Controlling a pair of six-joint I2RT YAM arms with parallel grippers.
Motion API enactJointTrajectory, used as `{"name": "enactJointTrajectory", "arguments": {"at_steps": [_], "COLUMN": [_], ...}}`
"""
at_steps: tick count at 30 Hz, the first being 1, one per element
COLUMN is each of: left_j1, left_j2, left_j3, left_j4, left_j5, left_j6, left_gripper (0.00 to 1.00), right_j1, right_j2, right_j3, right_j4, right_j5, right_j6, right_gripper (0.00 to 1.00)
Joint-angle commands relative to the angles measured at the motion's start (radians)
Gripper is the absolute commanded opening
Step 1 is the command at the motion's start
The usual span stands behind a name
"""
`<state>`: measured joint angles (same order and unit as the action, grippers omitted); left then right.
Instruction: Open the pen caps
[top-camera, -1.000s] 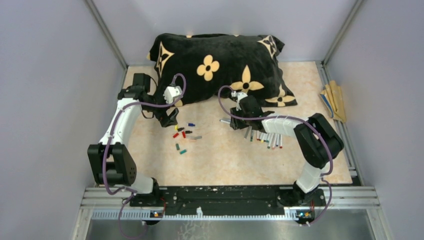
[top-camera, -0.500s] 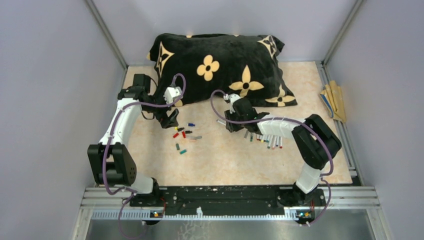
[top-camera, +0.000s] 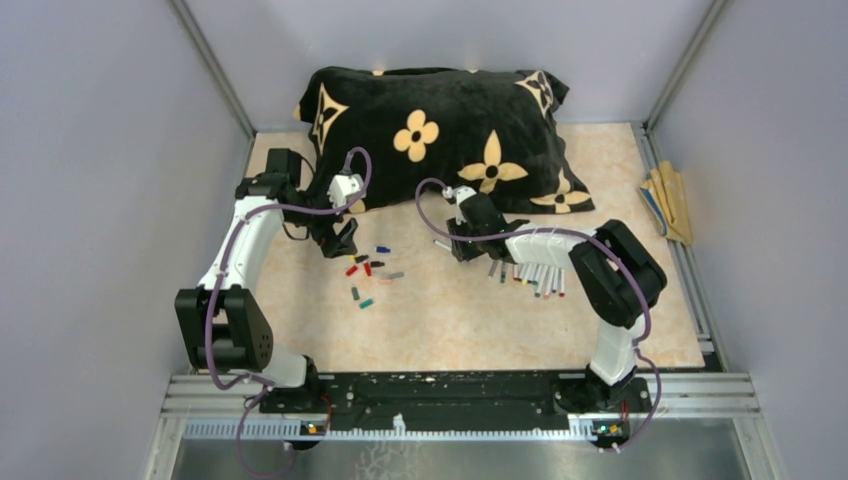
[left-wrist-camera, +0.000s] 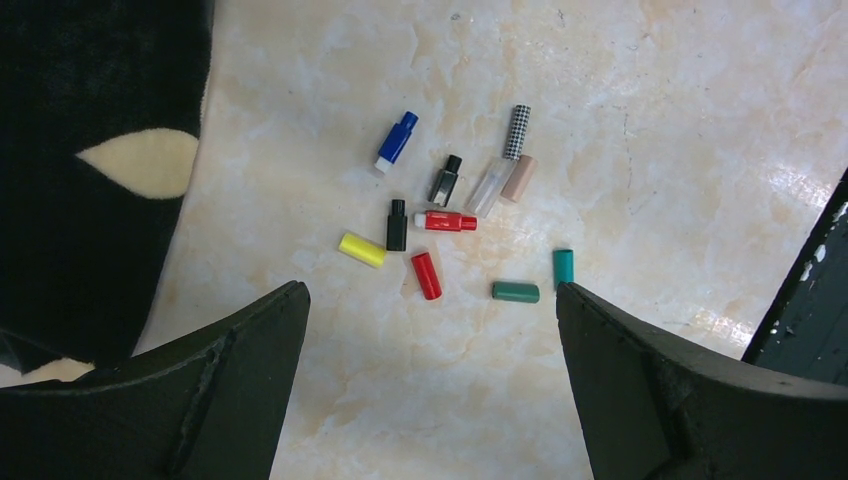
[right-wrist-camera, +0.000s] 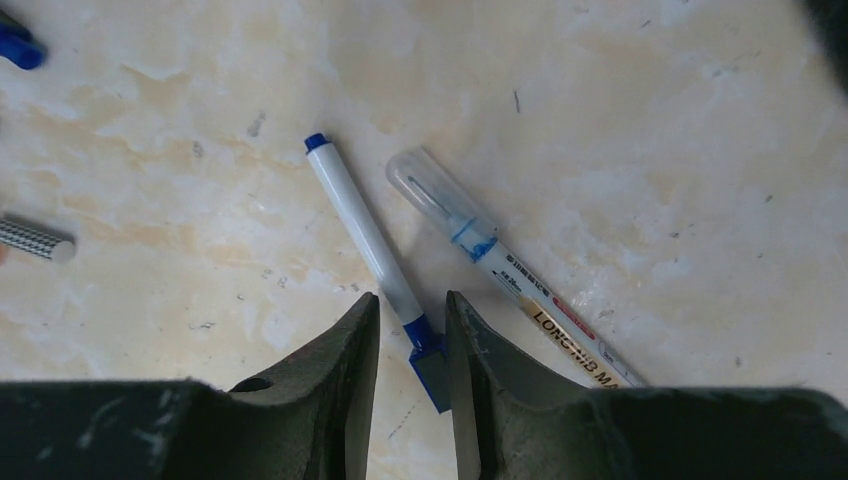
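Several loose pen caps (top-camera: 368, 270) lie in a cluster left of centre; the left wrist view shows a blue one (left-wrist-camera: 396, 140), a yellow one (left-wrist-camera: 362, 250), a red one (left-wrist-camera: 426, 275) and a green one (left-wrist-camera: 515, 292). My left gripper (top-camera: 345, 240) hangs open and empty above them (left-wrist-camera: 430, 290). A row of pens (top-camera: 530, 275) lies to the right. My right gripper (top-camera: 462, 247) is low on the table, its jaws (right-wrist-camera: 412, 296) narrowly apart around the blue end of a white pen (right-wrist-camera: 365, 230). The end lies against the right finger, with a gap at the left finger.
A black pillow (top-camera: 440, 130) with tan flowers fills the back and borders the caps (left-wrist-camera: 90, 150). A pen with a clear cap (right-wrist-camera: 440, 200) lies just right of the white pen. A folded tan cloth lies at the right rail.
My right gripper has shifted a little left, away from the row of pens, and the white pen has shifted left with it. The left arm has hardly moved.
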<state>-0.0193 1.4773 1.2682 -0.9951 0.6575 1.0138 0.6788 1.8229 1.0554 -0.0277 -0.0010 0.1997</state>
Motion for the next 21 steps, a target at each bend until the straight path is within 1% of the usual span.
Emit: {"name": "enactJointTrajectory", "arguments": {"at_steps": [1,5,10,11,12,16,17,21], "left_j1": [0.006,0.006,0.007,0.007,0.007,0.007,0.007,0.012], "left_j2": [-0.016,-0.014,-0.02,-0.021,-0.025,-0.026,-0.025,-0.032], "left_j3": [0.012,0.017,0.022,0.023,0.023,0.029,0.031,0.027], "left_j4": [-0.013,-0.012,-0.015,-0.016,-0.015,-0.003,0.001,0.036], "left_j5": [0.046,0.042,0.045,0.045,0.044,0.019,0.014,0.035], "left_j6": [0.005,0.002,0.001,0.0,-0.001,-0.032,-0.044,-0.108], "left_gripper": [0.99,0.99,0.99,0.99,0.99,0.99,0.99,0.99], "right_j1": [0.017,0.047,0.09,0.094,0.097,0.097,0.096,0.09], "right_j2": [0.026,0.06,0.128,0.14,0.15,0.157,0.146,0.05], "right_j3": [0.016,0.039,0.109,0.123,0.133,0.152,0.153,0.136], "right_j4": [0.018,0.007,-0.04,-0.046,-0.054,-0.063,-0.06,-0.012], "right_j5": [0.008,0.031,0.075,0.081,0.083,0.09,0.096,0.074], "right_j6": [-0.018,-0.036,-0.057,-0.054,-0.049,-0.021,-0.005,0.091], "right_gripper": [0.29,0.28,0.24,0.22,0.19,0.02,0.0,0.0]}}
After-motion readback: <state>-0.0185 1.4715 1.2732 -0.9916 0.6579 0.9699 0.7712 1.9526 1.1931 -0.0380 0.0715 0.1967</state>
